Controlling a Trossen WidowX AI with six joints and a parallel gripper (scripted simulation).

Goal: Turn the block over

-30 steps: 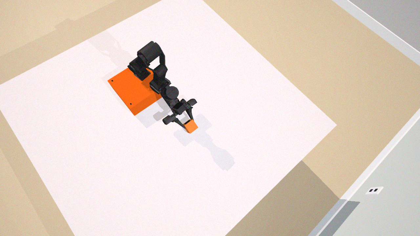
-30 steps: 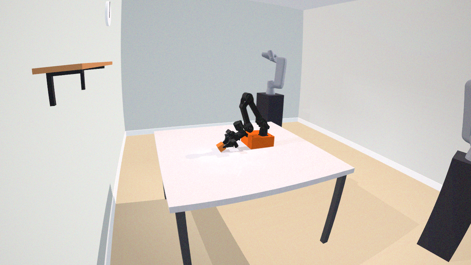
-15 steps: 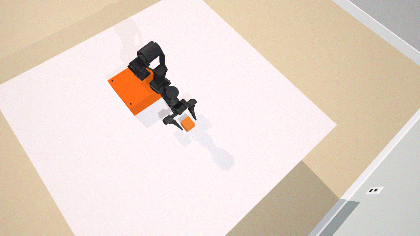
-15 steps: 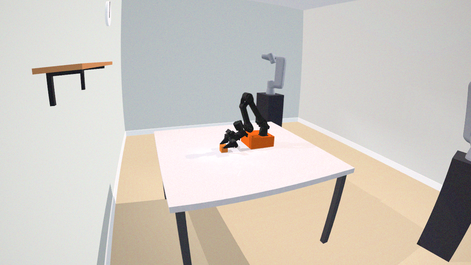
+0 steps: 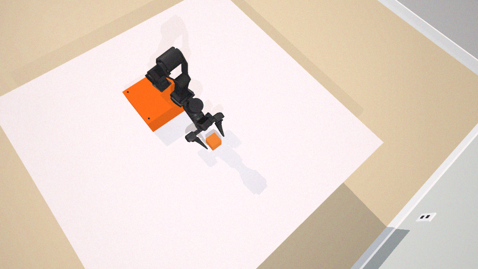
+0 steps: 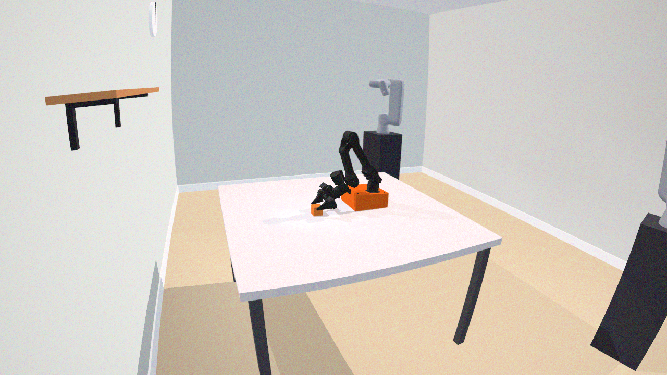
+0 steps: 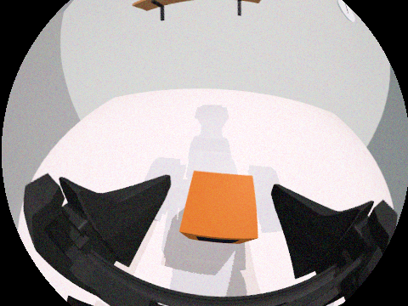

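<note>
The fingers (image 5: 215,142) (image 6: 320,208) stand open around the block (image 5: 213,141) (image 6: 316,210) (image 7: 221,206), gripping nothing. Backing out crookedly, they could snag it and twist it.

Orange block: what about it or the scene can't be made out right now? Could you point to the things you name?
- Underside of the orange cube-shaped block (image 5: 213,141) (image 6: 316,210) (image 7: 220,206): hidden by the block itself in all views.
- Full dark mark: wrist view, only a foreshortened sliver (image 7: 217,240) shows.
- Second grey arm: exterior view, cut off by the right edge.
- White round clock's (image 6: 152,19) (image 7: 347,10) time: too oblique and small.
</note>
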